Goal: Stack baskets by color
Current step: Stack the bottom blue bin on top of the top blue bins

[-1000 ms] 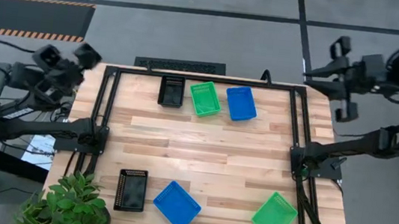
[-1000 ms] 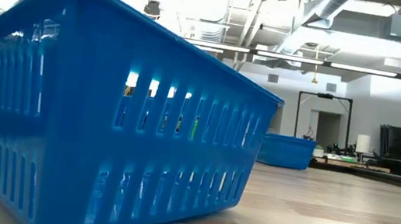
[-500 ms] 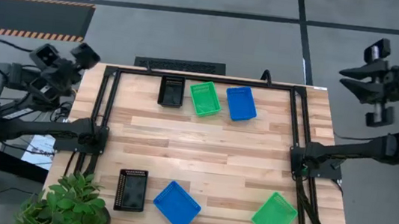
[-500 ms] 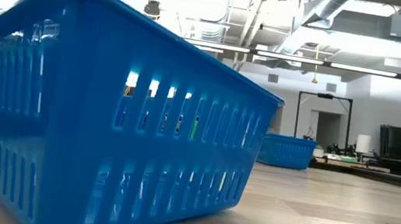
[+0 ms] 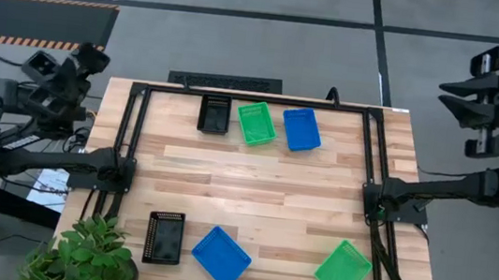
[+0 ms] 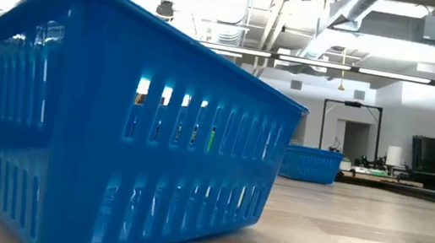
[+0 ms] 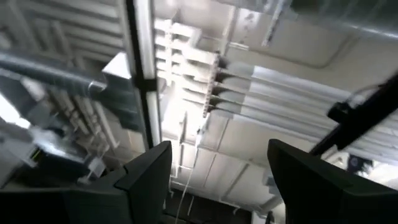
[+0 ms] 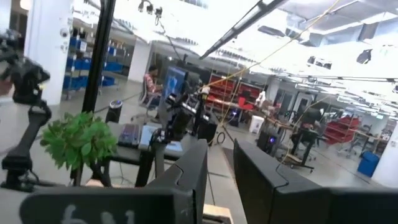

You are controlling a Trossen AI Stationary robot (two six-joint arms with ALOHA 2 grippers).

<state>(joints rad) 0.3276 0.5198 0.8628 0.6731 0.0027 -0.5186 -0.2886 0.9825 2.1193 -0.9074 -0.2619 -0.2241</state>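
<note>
Six baskets rest on their bottoms on the wooden table. Along the far edge stand a black basket (image 5: 215, 114), a green basket (image 5: 256, 123) and a blue basket (image 5: 301, 129). Along the near edge stand a black basket (image 5: 164, 238), a blue basket (image 5: 221, 256) (image 6: 115, 124) and a green basket (image 5: 343, 270). My left gripper (image 5: 65, 67) (image 7: 217, 180) is off the table's far left corner, pointing up, open and empty. My right gripper (image 5: 454, 97) (image 8: 221, 180) is raised beyond the table's right edge, its fingers a little apart with nothing between them.
A potted plant (image 5: 86, 253) stands at the near left corner. Black frame rails (image 5: 131, 145) run along the table's left, right and far sides. A dark strip (image 5: 226, 82) lies at the far edge. The middle of the table (image 5: 253, 188) is bare wood.
My right gripper has drawn back toward the right, farther off the table's right edge, staying empty. My left gripper has tipped and turned further upward at the far left corner. The baskets have kept still.
</note>
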